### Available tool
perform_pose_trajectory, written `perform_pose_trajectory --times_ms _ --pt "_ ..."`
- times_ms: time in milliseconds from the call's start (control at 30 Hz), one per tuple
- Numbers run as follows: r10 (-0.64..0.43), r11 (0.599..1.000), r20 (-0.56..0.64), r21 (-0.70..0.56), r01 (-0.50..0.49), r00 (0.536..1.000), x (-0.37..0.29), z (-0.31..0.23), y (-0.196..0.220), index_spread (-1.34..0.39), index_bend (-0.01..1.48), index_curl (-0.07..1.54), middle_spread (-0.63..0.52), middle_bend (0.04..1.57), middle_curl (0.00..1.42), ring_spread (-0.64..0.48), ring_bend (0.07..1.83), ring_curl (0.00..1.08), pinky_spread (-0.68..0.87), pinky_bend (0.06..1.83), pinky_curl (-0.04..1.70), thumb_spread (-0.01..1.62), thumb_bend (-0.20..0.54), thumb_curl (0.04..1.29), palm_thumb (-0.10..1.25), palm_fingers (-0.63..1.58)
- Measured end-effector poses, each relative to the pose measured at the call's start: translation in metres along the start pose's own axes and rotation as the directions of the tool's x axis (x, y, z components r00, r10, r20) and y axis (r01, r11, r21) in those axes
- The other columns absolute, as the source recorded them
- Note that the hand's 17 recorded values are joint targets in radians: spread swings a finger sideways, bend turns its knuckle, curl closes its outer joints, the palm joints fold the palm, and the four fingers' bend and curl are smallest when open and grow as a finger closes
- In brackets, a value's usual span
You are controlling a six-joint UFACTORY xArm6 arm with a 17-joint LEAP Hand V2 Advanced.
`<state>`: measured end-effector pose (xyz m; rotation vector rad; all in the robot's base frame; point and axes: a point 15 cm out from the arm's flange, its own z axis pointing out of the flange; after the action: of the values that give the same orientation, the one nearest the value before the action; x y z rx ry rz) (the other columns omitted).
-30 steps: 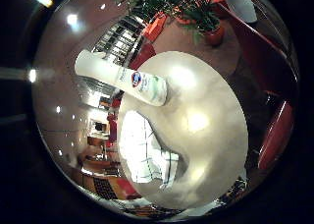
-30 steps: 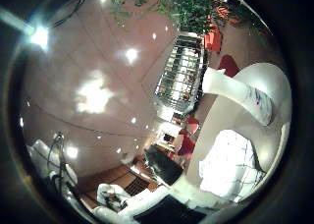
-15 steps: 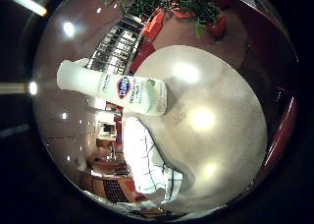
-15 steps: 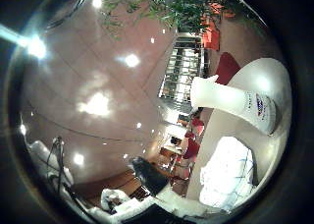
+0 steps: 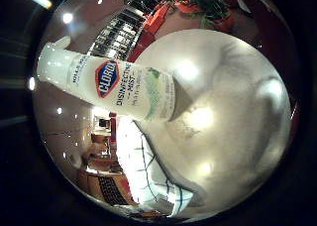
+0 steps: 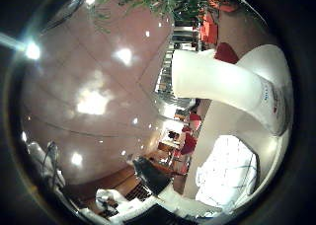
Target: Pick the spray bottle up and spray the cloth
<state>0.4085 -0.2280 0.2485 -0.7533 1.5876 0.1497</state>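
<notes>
A white spray bottle [image 5: 114, 82] with a blue and red label stands on a round white table [image 5: 233, 102]. It fills much of the right little finger side palm view, so it is close to the palm. The right thumb side palm view shows the bottle [image 6: 222, 82] large as well, on the table [image 6: 275, 62]. A white cloth with a faint check pattern [image 5: 149, 171] lies on the table beside the bottle; the thumb side view shows the cloth [image 6: 229, 171] too.
Potted green plants [image 5: 193, 0] and red chairs [image 6: 209, 28] stand beyond the table. A metal rack [image 5: 117, 33] stands behind the bottle. The table's edge [image 5: 282, 137] runs close around the bottle and cloth.
The bottle has grown larger in both views over the second, so the palm has come closer to it. The bottle and cloth have not moved on the table.
</notes>
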Motion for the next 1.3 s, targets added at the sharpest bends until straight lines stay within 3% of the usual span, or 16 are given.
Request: perform_pose_trajectory --times_ms 333,500,600,733,833,900,1067,1167,1300 --pt "-0.023 0.999 0.0 -0.036 0.023 1.0 -0.009 0.042 0.006 -0.13 0.15 0.26 0.21 0.24 0.35 0.24 0.47 0.26 0.4 0.41 0.3 1.01 -0.024 0.29 0.45 0.08" --pt "-0.031 0.999 0.004 -0.033 0.032 0.999 -0.01 0.061 0.006 -0.12 0.15 0.26 0.16 0.31 0.37 0.2 0.55 0.27 0.4 0.37 0.28 1.03 -0.008 0.3 0.52 0.24" --pt "-0.04 0.999 0.017 -0.026 0.041 0.999 -0.011 0.072 0.003 -0.14 0.14 0.26 0.06 0.38 0.4 0.09 0.67 0.31 0.35 0.41 0.29 1.06 -0.006 0.32 0.61 0.4" --pt "-0.018 1.0 0.043 0.002 0.018 0.999 -0.012 0.081 0.0 -0.25 0.17 0.26 -0.13 0.59 0.51 -0.16 0.98 0.42 -0.07 0.74 0.38 1.05 0.022 0.41 0.84 0.93" --pt "0.005 1.0 0.069 0.016 -0.006 0.998 -0.012 0.091 -0.001 -0.33 0.33 0.36 -0.18 0.76 0.6 -0.21 1.05 0.47 -0.27 0.91 0.47 0.95 0.005 0.47 0.95 1.31" --pt "0.012 1.0 0.086 0.017 -0.014 0.996 -0.012 0.098 -0.007 -0.33 0.53 0.46 -0.16 0.89 0.64 -0.19 1.08 0.49 -0.3 0.98 0.51 0.93 -0.009 0.5 0.99 1.35" --pt "0.051 0.999 0.157 -0.011 -0.05 0.986 -0.018 0.111 -0.004 -0.24 0.96 0.66 -0.1 1.11 0.69 -0.17 1.29 0.57 -0.24 1.18 0.65 0.94 -0.012 0.56 1.03 1.28" --pt "0.056 0.998 0.18 0.002 -0.057 0.982 -0.026 0.114 -0.008 -0.21 1.09 0.72 -0.09 1.28 0.73 -0.18 1.37 0.61 -0.21 1.25 0.76 0.94 -0.013 0.6 1.04 1.19" --pt "0.039 0.999 0.195 -0.005 -0.039 0.98 -0.041 0.115 -0.016 -0.19 1.15 0.74 -0.09 1.34 0.73 -0.17 1.43 0.64 -0.18 1.27 0.86 0.92 -0.012 0.65 1.06 1.16"
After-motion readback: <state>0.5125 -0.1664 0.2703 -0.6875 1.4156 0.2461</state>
